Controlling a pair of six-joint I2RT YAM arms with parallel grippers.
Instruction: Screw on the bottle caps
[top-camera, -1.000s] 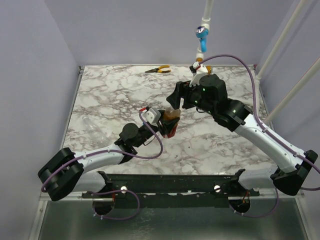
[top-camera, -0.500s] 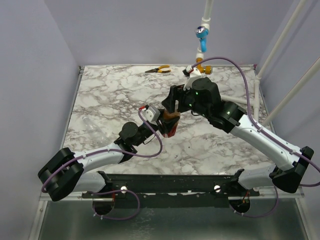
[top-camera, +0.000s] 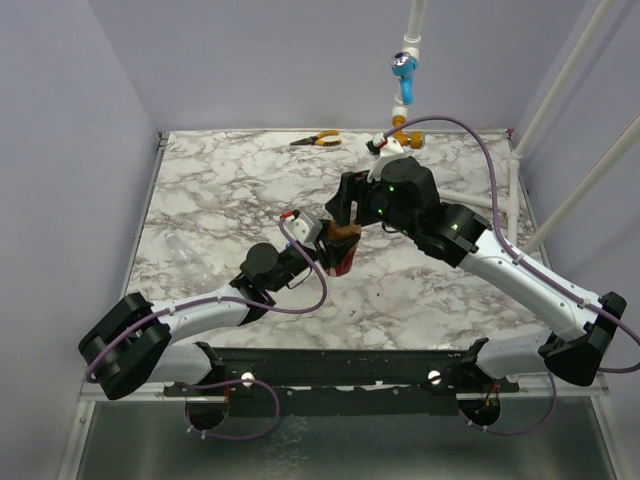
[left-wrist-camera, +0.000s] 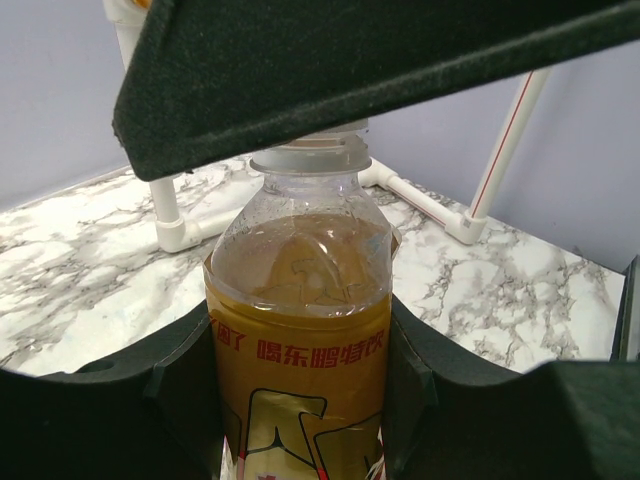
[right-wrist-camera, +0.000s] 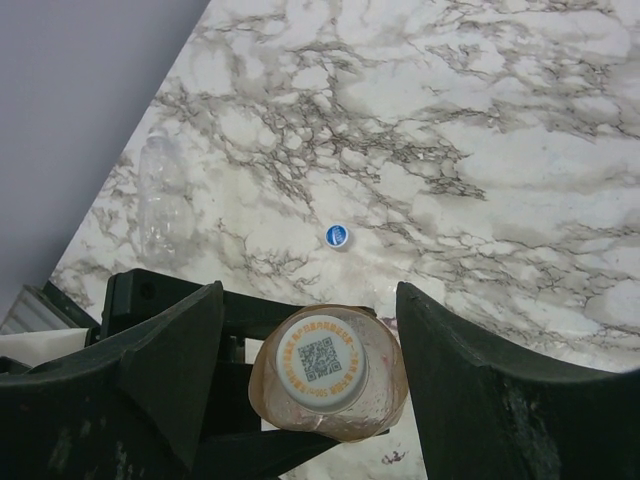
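— Jaws, seen from above?
— The left gripper (top-camera: 333, 256) clamps the bottle (top-camera: 343, 244) upright mid-table; the right gripper (top-camera: 345, 212) hangs over its top.
— Left wrist?
— Its fingers (left-wrist-camera: 110, 420) press the label (left-wrist-camera: 300, 370) at 9 and 3 o'clock.
— Right wrist?
— Jaws are spread wide, clear of the white cap (right-wrist-camera: 320, 361). The blue cap (right-wrist-camera: 338, 235) lies at 12 o'clock on the marble table (right-wrist-camera: 520, 150).

Upright at mid-table (top-camera: 220, 200), clamped in the left gripper (top-camera: 336, 256): the bottle (top-camera: 341, 247), cap (right-wrist-camera: 319, 361) on its neck, right gripper (top-camera: 343, 215) straight above with a finger either side of that cap, apart from it. Near it on the table, a loose cap (right-wrist-camera: 338, 235); farther off by the left edge, a second bottle (right-wrist-camera: 163, 195) on its side. At the far edge, pliers (top-camera: 317, 140); right of them, above the table, a valve (top-camera: 403, 75).
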